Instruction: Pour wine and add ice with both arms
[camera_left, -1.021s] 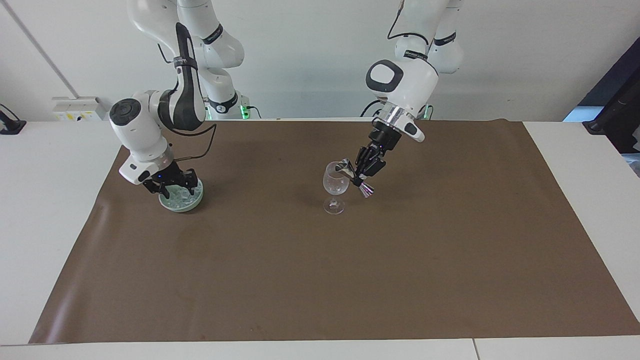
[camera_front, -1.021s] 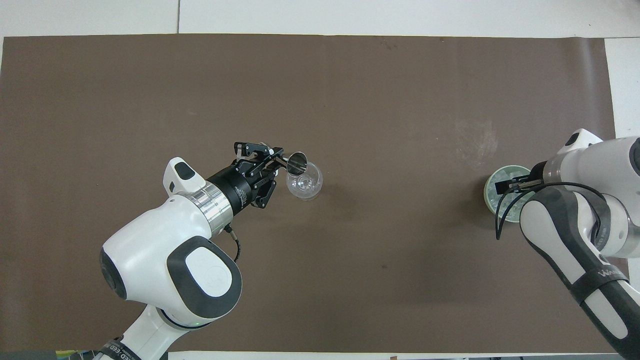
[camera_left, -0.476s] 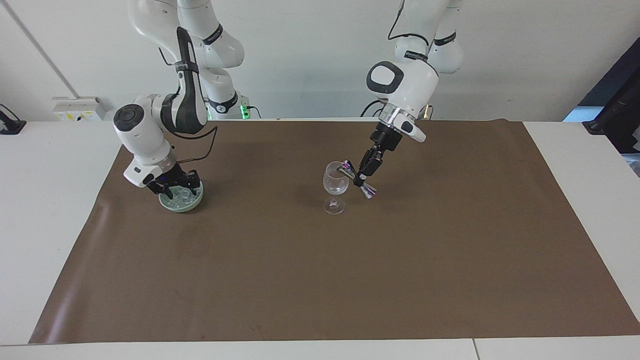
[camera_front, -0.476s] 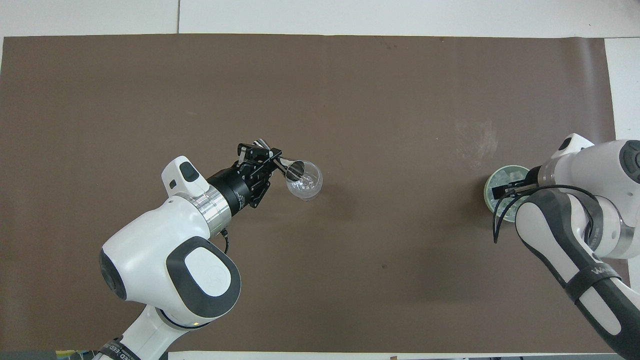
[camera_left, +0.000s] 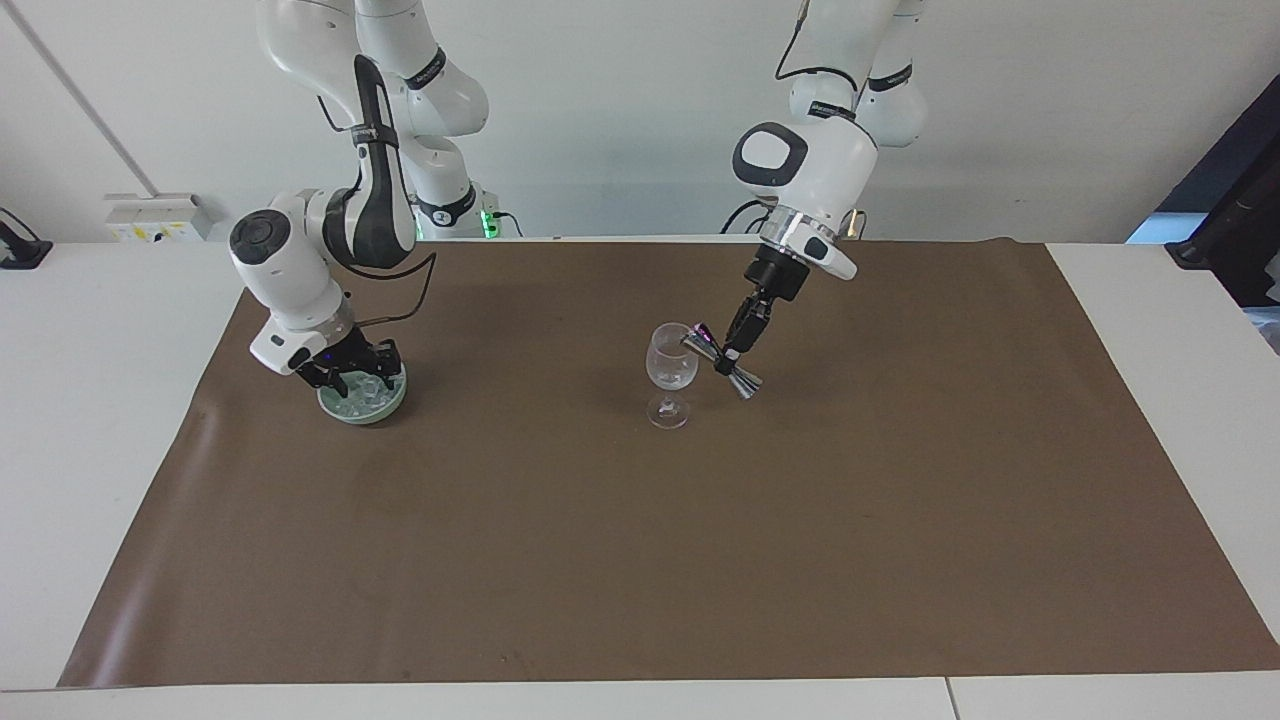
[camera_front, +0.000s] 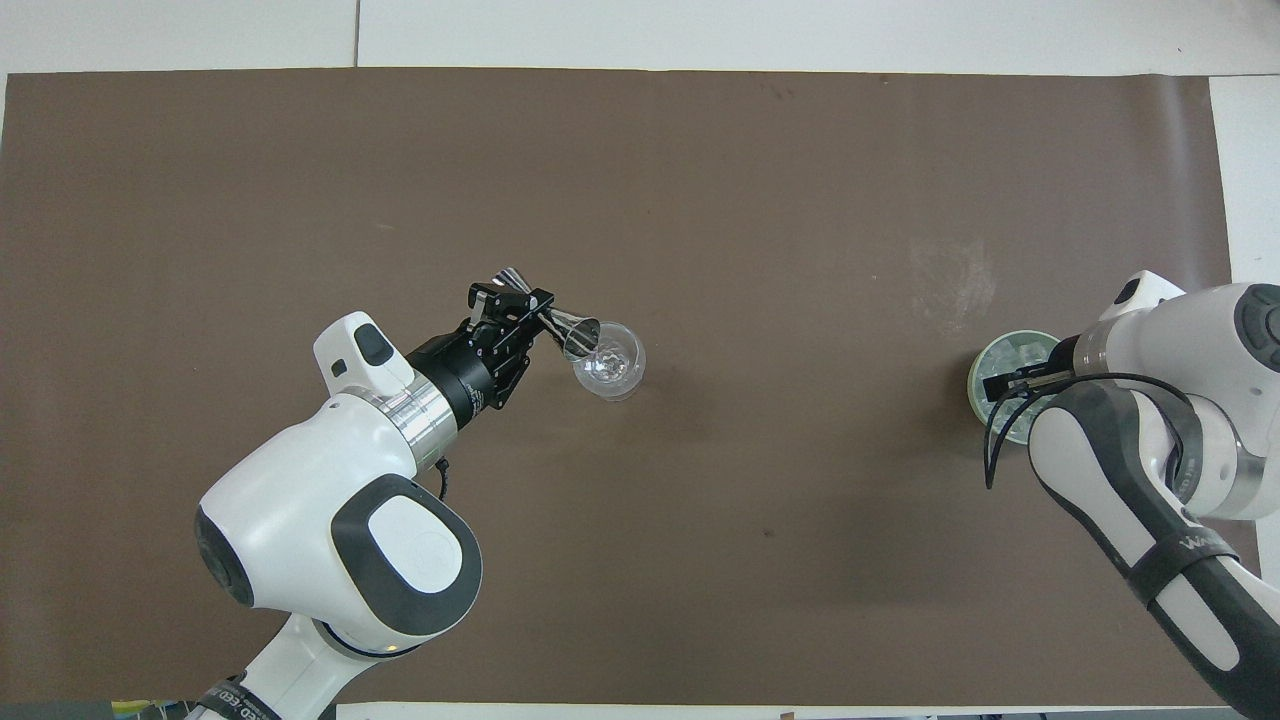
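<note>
Since the earlier frame, jigger (camera_left: 722, 361) tilts flatter: long axis slanted, mouth over wine glass (camera_left: 671, 366) rim, left gripper (camera_left: 731, 353) clamped on its waist. Right gripper (camera_left: 352, 378), fingers spread, over ice (camera_left: 368, 400) in green bowl (camera_left: 390, 403).

A white counter (camera_left: 90, 420) carried a brown paper sheet (camera_left: 640, 560). A plain white wall (camera_left: 620, 120) stood at the robots' end, evenly lit.

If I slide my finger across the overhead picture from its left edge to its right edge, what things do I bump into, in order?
Left gripper holding the metal measuring cup → stemmed glass → pale green bowl with ice → right gripper over that bowl.
</note>
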